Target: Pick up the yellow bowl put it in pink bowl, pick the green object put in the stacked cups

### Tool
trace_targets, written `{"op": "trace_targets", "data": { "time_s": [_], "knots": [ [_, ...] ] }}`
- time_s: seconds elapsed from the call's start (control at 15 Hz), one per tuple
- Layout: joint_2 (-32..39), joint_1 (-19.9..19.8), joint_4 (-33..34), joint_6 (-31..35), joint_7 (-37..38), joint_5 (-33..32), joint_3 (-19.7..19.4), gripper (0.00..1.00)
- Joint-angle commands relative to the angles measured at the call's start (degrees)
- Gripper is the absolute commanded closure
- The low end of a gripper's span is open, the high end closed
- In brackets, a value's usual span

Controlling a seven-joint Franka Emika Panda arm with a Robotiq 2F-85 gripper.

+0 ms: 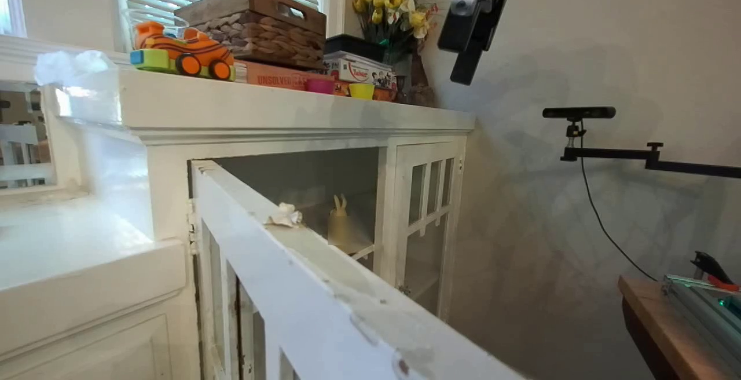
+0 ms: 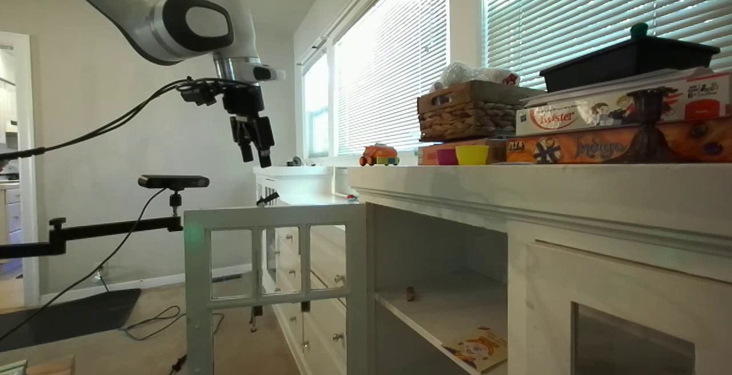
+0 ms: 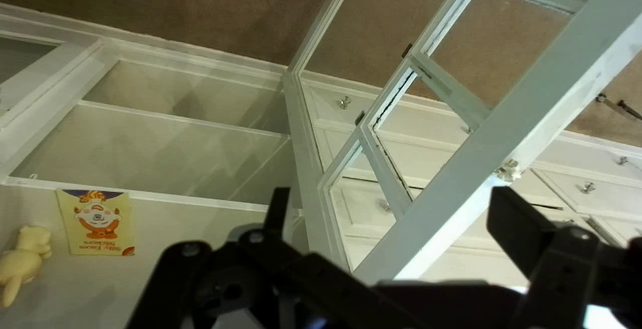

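Note:
The yellow bowl (image 1: 362, 91) is a small cup-like bowl on the white cabinet top, near its front edge; it also shows in an exterior view (image 2: 472, 155). The pink bowl (image 1: 320, 85) stands beside it, partly covered by the yellow one in an exterior view (image 2: 447, 156). My gripper (image 1: 457, 62) is in the air, out from the cabinet top and apart from both bowls; it also shows in an exterior view (image 2: 256, 160). In the wrist view its fingers (image 3: 391, 196) are spread with nothing between them. No stacked cups can be identified for certain.
An open cabinet door (image 2: 274, 215) juts out below the gripper, with a crumpled scrap (image 1: 285, 215) on its top edge. On the cabinet top are an orange toy car (image 1: 182, 53), a woven basket (image 1: 272, 26), game boxes (image 2: 612, 103), a black tray (image 2: 629, 60) and flowers (image 1: 388, 3).

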Motion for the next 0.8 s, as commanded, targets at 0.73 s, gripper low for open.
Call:
{"op": "trace_targets", "data": {
  "time_s": [0.73],
  "knots": [
    [15.5,-20.5,20.4,4.2,18.1,-25.9,-4.1,0.00]
  ]
}}
